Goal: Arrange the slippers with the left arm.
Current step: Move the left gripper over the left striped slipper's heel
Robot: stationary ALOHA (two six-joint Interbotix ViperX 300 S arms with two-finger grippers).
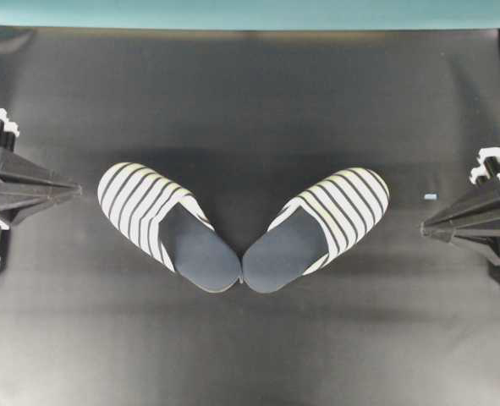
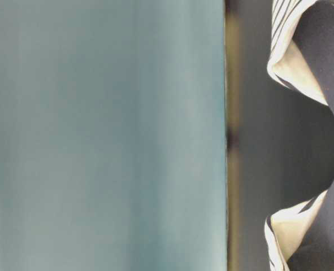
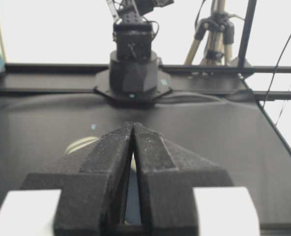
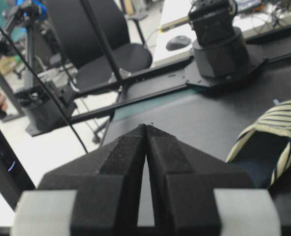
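Two striped slippers lie on the black table in a V, heels touching and toes spread apart: the left slipper (image 1: pixel 161 222) and the right slipper (image 1: pixel 321 228). Both have dark navy insoles. My left gripper (image 1: pixel 76 191) sits shut at the left table edge, apart from the left slipper, whose cream edge (image 3: pixel 79 143) peeks past the fingers (image 3: pixel 111 157). My right gripper (image 1: pixel 425 227) sits shut at the right edge, holding nothing. One slipper (image 4: pixel 275 140) shows to its right. The table-level view catches both slippers (image 2: pixel 302 51) (image 2: pixel 305 231) at its right edge.
A small pale blue tape piece (image 1: pixel 430 196) lies on the table near the right gripper. A teal wall (image 1: pixel 250 13) borders the far edge. The opposite arm bases (image 3: pixel 133 69) (image 4: pixel 219 44) stand at the table ends. An office chair (image 4: pixel 111 44) is beyond the table.
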